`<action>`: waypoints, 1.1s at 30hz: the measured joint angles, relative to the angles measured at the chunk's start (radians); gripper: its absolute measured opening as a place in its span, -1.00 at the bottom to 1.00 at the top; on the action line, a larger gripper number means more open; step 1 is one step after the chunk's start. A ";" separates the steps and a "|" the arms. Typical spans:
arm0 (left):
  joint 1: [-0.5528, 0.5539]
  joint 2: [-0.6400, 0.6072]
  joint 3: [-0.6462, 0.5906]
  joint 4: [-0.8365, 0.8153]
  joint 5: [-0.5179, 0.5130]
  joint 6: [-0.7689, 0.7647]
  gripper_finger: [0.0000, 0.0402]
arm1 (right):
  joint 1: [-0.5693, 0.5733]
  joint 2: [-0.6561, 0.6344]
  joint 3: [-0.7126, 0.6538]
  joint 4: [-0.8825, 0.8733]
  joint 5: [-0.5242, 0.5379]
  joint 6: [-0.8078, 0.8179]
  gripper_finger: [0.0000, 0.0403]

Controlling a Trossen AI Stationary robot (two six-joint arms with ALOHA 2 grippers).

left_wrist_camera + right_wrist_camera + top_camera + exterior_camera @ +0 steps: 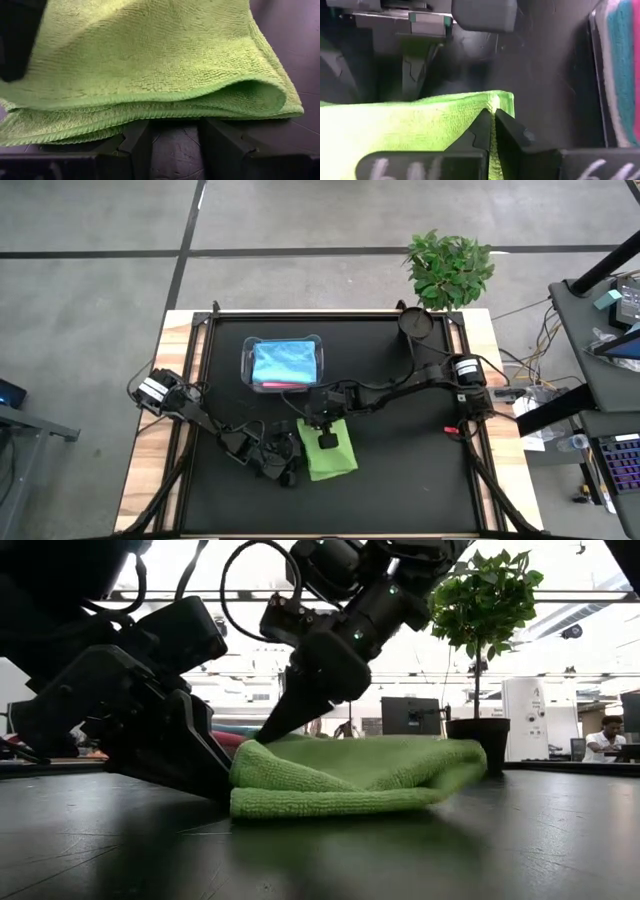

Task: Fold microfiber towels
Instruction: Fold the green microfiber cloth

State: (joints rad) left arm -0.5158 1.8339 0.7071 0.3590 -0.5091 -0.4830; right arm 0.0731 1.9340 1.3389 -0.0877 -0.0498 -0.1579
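Right now my right gripper (493, 131) is pinched fully together on the top layer of the lime green towel (360, 775), at the corner nearest the clear plastic tub (284, 363). That towel is nubby, looped microfiber with a stitched hem, doubled over into a soft rectangle whose rounded fold bulges on one side. It lies on the matte black tabletop (400, 450), near the middle and just in front of the tub. My left gripper (175, 145) sits low against the towel's left edge, fingers (227, 142) parted partway with bare tabletop between them, holding nothing that I can see. Inside the tub a light blue towel (285, 361) is stacked on top, and a pink edge shows beneath it. A small potted plant (449, 268) stands at the far right corner, well apart from my work.
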 joint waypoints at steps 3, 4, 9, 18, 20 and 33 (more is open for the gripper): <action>0.002 0.000 -0.003 0.000 0.000 0.000 -0.25 | 0.000 0.018 -0.001 0.028 0.000 0.008 -0.94; 0.003 0.000 -0.003 0.001 0.000 0.000 -0.25 | 0.000 0.025 -0.002 0.038 0.000 0.013 -0.93; 0.007 0.000 -0.008 0.001 0.003 0.000 -0.25 | 0.001 0.036 -0.002 0.082 -0.001 0.018 -0.82; 0.009 0.000 -0.008 0.000 0.005 -0.001 -0.25 | 0.000 0.041 -0.002 0.099 0.052 0.029 -0.33; 0.009 0.000 -0.008 0.000 0.005 -0.001 -0.25 | 0.000 0.041 -0.002 0.106 0.052 0.024 -0.23; 0.011 0.000 -0.009 0.001 0.010 -0.006 -0.25 | 0.001 -0.002 -0.002 0.093 0.053 -0.001 -0.10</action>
State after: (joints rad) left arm -0.5053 1.8339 0.6979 0.3595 -0.4992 -0.4889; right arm 0.0738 1.9321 1.3365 0.0055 0.0032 -0.1585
